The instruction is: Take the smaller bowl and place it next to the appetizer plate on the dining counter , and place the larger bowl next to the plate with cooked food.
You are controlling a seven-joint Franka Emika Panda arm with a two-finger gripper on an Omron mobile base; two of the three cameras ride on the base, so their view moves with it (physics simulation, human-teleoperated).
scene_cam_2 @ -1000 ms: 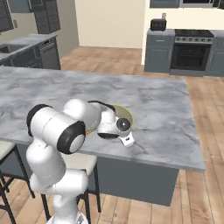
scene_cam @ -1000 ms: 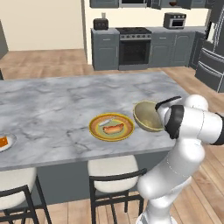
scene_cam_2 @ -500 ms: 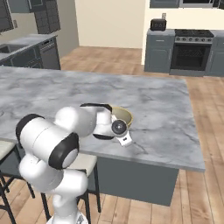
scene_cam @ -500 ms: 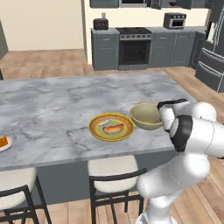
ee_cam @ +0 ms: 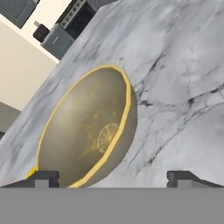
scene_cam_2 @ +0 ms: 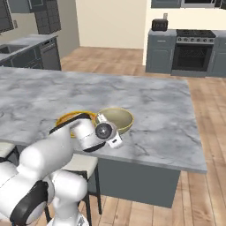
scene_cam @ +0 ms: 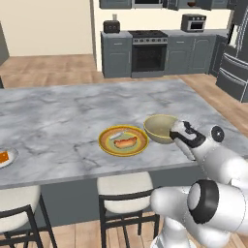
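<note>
The larger bowl (scene_cam: 161,128) sits on the dining counter (scene_cam: 63,116) just beside the plate with cooked food (scene_cam: 123,141); gripper (ee_cam: 113,177) spread wide, holding nothing, one fingertip (ee_cam: 43,177) at the rim; careless withdrawal could nudge the bowl into the plate; near edge close, open slab beyond

The near rim of the larger bowl (scene_cam: 161,128), on the gripper (scene_cam: 181,134) side, is covered by the hand in the left base view. Most of the plate with cooked food (scene_cam_2: 70,118), beyond the gripper, is hidden behind the arm in the right base view. The appetizer plate (scene_cam: 6,158), far from the gripper, is cut by the frame edge.
</note>
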